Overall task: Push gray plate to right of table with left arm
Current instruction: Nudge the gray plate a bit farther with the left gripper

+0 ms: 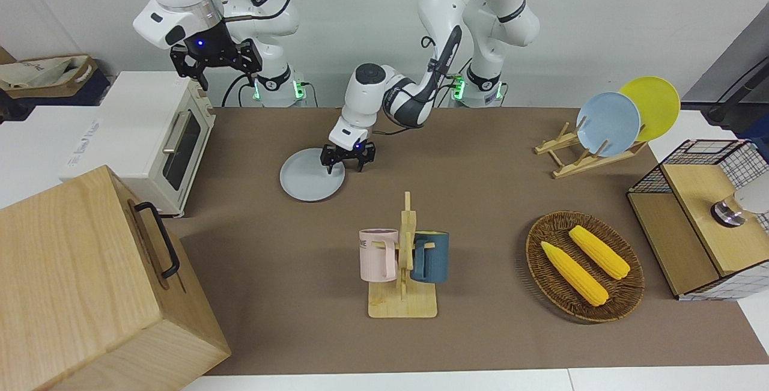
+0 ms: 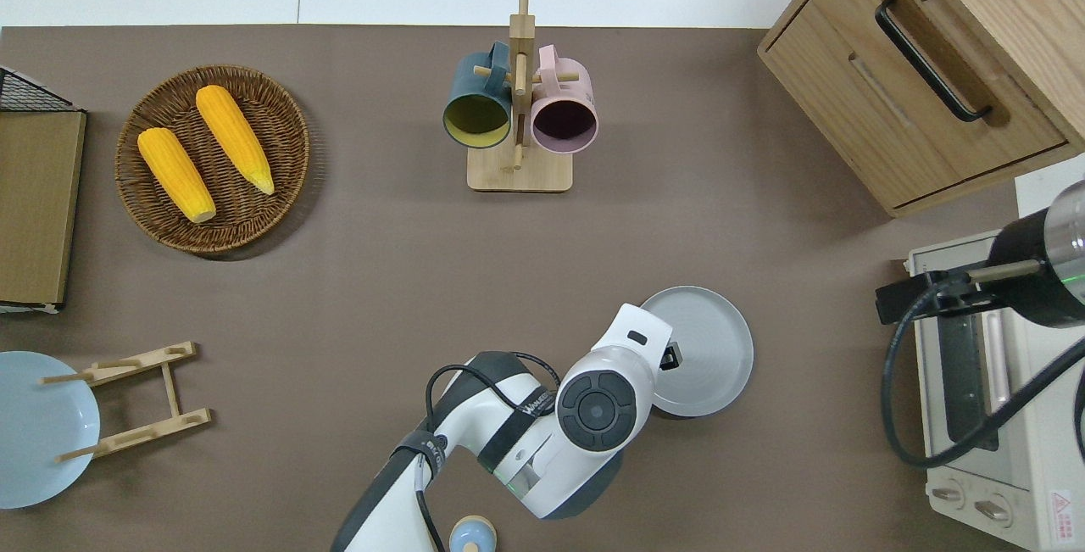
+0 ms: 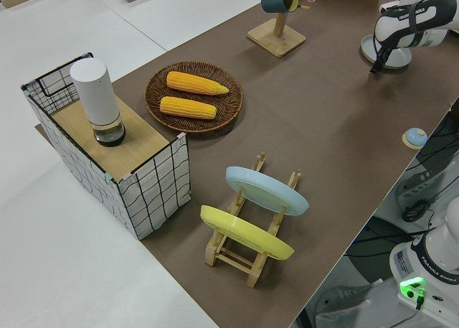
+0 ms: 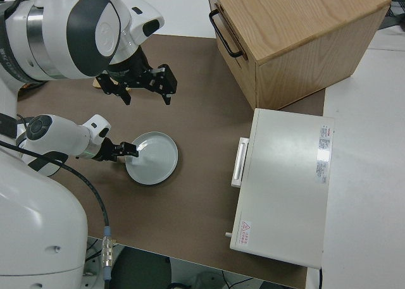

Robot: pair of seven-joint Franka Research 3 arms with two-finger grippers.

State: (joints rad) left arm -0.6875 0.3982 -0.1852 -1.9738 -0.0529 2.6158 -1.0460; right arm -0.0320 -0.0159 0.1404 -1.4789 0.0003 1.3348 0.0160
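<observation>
My left hand (image 1: 348, 160) rests low at the gray plate (image 1: 311, 182), at its rim near nine o'clock in the overhead view, to push it along the bench (image 1: 480, 199). Its fingers seem spread apart, holding nothing. The right arm is parked.

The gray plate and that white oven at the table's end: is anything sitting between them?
No. In the overhead view, only bare brown table lies between the gray plate and the white oven. The left gripper is at the plate's opposite edge.
</observation>
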